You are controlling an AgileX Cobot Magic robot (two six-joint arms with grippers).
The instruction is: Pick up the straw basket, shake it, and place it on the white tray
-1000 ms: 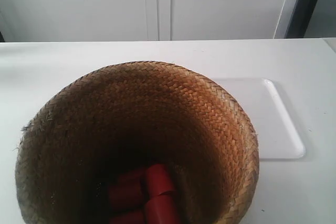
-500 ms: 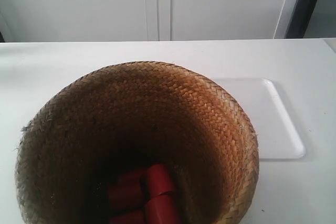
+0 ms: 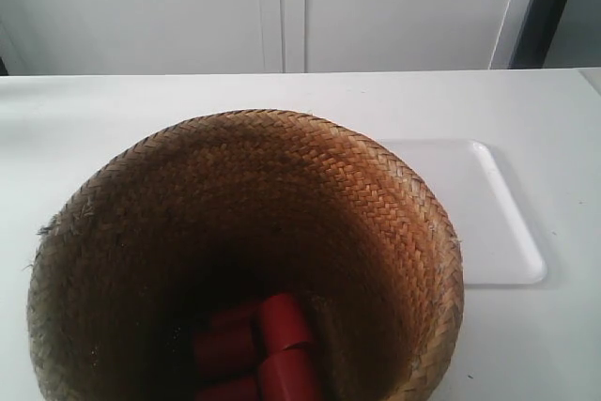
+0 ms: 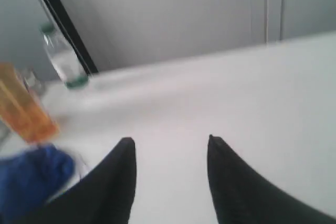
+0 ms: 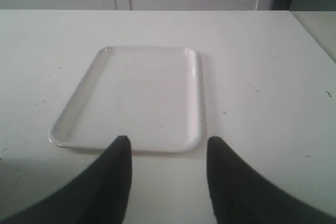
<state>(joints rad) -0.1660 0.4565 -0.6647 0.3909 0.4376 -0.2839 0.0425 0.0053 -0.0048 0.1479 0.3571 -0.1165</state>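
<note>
Straw basket (image 3: pixel 282 194) at 7 o'clock of exterior view, upright, mouth toward camera, red cylinders (image 3: pixel 272 345) inside, base out of frame. Not on white tray (image 3: pixel 498 232): tray at basket's 3 o'clock, bare, near edge hidden behind rim. No arm visible at basket. Left gripper (image 4: pixel 169 140) spread wide, empty, over table (image 4: pixel 262 103). Right gripper (image 5: pixel 168 139) spread wide, empty, facing tray. Judged: nothing done; grasp, lift, shake, set-down all left.
</note>
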